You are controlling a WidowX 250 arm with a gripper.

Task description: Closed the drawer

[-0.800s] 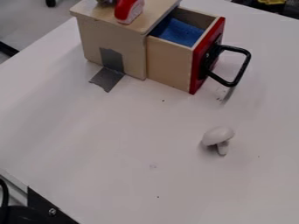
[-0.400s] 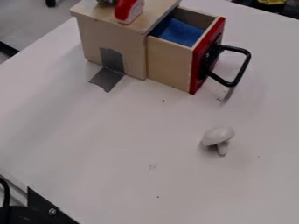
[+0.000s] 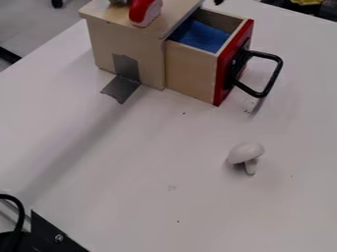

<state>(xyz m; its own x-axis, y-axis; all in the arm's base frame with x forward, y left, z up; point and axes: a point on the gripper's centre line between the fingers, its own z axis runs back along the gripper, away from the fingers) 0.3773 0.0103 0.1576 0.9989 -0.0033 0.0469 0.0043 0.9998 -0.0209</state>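
Observation:
The wooden drawer (image 3: 191,69) is pulled out to the right of its box (image 3: 128,49), with a blue lining (image 3: 203,36) inside. It has a red front (image 3: 223,74) and a black loop handle (image 3: 275,74). A small black part of the gripper (image 3: 219,2) shows at the top edge, above and behind the drawer; the rest of it is cut off by the frame.
A white mushroom-shaped object (image 3: 246,153) lies on the white table (image 3: 131,172). On the box top rests a red and white object (image 3: 145,12). Grey tape (image 3: 121,88) joins box and table. A black bracket (image 3: 49,234) and cable occupy the lower left.
The black part at the top edge has come into view. A long soft shadow now crosses the table's left side, and the lower-left cable has shifted. The drawer has not moved.

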